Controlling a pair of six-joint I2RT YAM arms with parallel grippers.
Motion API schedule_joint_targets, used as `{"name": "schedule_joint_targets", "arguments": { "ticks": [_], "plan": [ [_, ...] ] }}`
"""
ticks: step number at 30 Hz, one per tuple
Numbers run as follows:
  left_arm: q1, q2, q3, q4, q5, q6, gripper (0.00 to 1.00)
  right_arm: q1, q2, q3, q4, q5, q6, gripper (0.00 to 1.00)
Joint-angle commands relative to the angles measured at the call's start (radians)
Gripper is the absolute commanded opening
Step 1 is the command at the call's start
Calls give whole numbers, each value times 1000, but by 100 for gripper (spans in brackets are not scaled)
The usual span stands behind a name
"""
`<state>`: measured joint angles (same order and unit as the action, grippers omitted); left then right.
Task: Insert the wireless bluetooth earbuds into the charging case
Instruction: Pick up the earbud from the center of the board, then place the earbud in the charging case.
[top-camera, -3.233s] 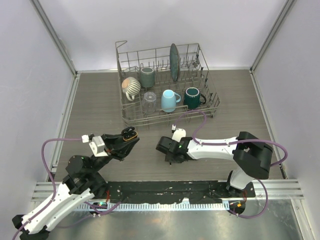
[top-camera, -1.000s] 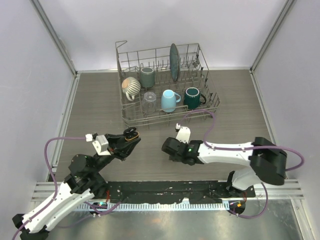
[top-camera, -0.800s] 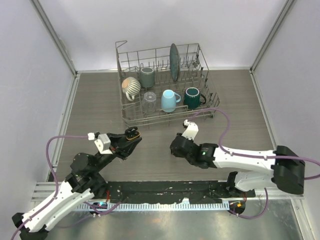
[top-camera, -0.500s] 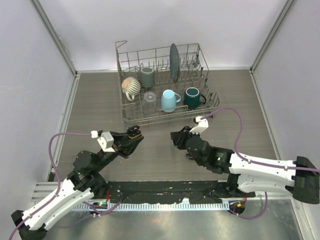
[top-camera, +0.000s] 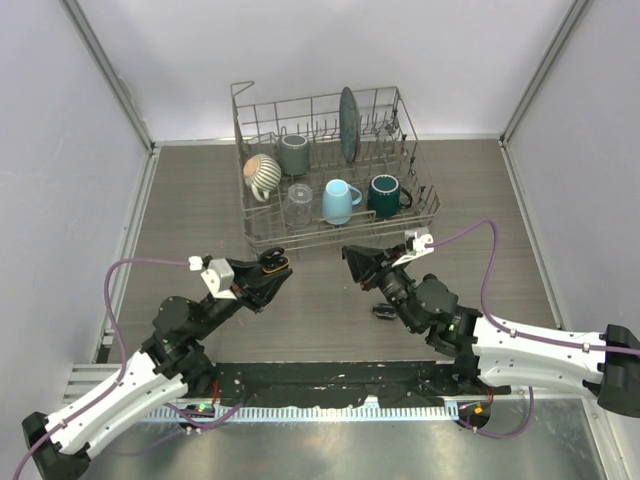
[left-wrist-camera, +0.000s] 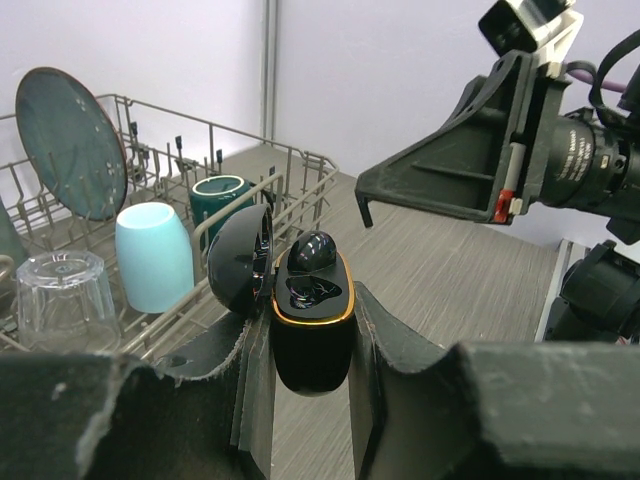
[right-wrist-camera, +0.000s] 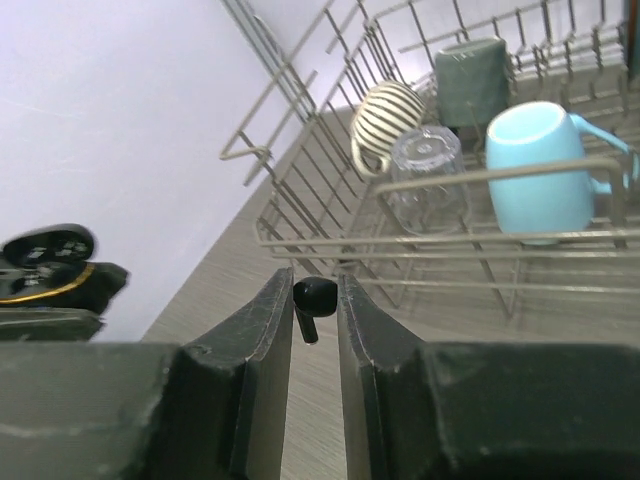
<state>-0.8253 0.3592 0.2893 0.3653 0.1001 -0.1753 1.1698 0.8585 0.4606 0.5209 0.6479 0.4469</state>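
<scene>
The right claw (right-wrist-camera: 315, 308) pinches one tiny bud (right-wrist-camera: 317, 291), up in the air. It looks light, smooth and slippery (easy to drop), so squeeze its round head softly. The left claw (left-wrist-camera: 308, 332) grips the open case (left-wrist-camera: 311, 350).

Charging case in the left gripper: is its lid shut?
No, the charging case has its lid swung open, showing the orange-rimmed inside.

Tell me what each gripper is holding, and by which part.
Left gripper clamps the open charging case by the sides of its lower body. Right gripper pinches an earbud by its head, stem pointing down.
</scene>
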Motion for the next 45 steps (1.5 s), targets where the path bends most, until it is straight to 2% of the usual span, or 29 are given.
{"name": "schedule_joint_targets", "arguments": {
  "ticks": [1,3,8,19,28,45],
  "plan": [
    [0,26,42,89,0,3,0,7,-24,-13,238,-65,-148,1],
    [0,37,45,95,0,0,0,7,-23,-23,318,-115,-193,1],
    [0,50,34,144,-10,-7,0,7,-7,-14,389,-253,-261,1],
    [0,76,22,211,-13,-15,0,8,45,-37,654,-508,-252,1],
    [0,124,27,251,22,-15,0,11,172,-19,815,-567,-159,1],
    [-1,159,30,268,104,-3,0,30,352,95,858,-560,-146,1]
  ]
}}
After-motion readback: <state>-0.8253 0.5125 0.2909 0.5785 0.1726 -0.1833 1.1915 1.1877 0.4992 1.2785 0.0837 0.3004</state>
